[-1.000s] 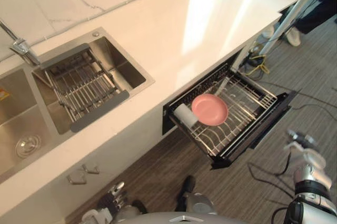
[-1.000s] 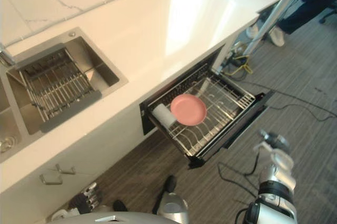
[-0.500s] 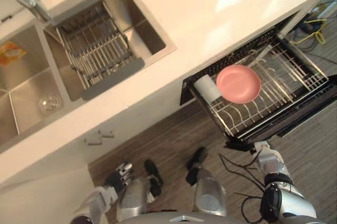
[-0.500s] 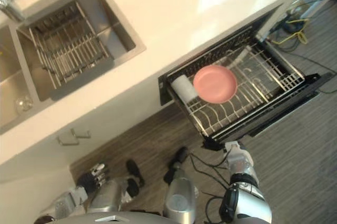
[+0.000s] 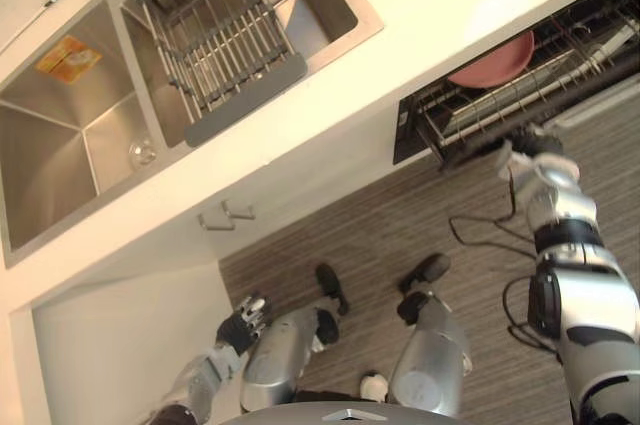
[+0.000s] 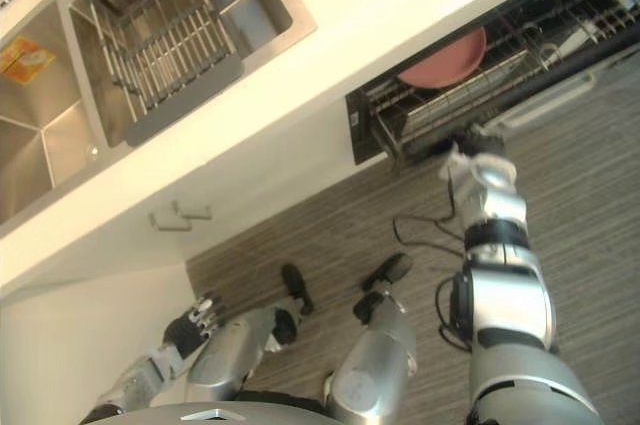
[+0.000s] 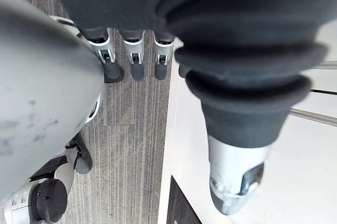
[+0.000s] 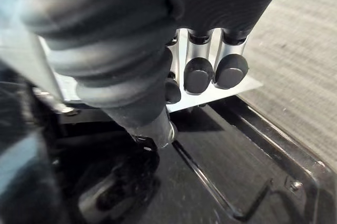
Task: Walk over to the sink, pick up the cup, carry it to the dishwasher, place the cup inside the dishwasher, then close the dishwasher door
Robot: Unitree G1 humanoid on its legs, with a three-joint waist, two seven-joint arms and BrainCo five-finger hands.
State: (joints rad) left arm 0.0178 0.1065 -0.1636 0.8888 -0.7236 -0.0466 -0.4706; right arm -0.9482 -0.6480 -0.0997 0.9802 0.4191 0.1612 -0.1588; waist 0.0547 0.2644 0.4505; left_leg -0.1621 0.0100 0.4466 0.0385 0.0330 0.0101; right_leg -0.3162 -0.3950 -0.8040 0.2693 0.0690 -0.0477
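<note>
At the upper right of the head views the black dishwasher door point(image 8: 237, 147) stands part-way open under the pale stone desk point(image 5: 430, 5). Its chrome wire rack point(image 5: 475, 105) carries a round pink plate point(image 5: 492, 61). The right robot hand point(image 5: 530, 145) is up at the door's front edge. Its wrist view shows the fingers point(image 8: 199, 74) bent in and side by side, dark tips against a pale strip along the glossy black panel, curled round nothing. The left robot hand point(image 5: 243, 322) hangs at the lower left over the striped grey-brown floor point(image 5: 380, 235), fingers relaxed and empty. Neither carries the cup; it is presumably in the rack, hidden beneath the desk's overhang, so the closing step seems to be the one in hand. The steel double sink point(image 5: 60, 145) lies at the upper left, well apart. The door should handle as a stiff, fairly heavy panel, smooth and slippery under fingertips. It seems best to bear on the front edge near its middle with flat fingers and push evenly, since a jolt could rattle the breakable plate and cup.
</note>
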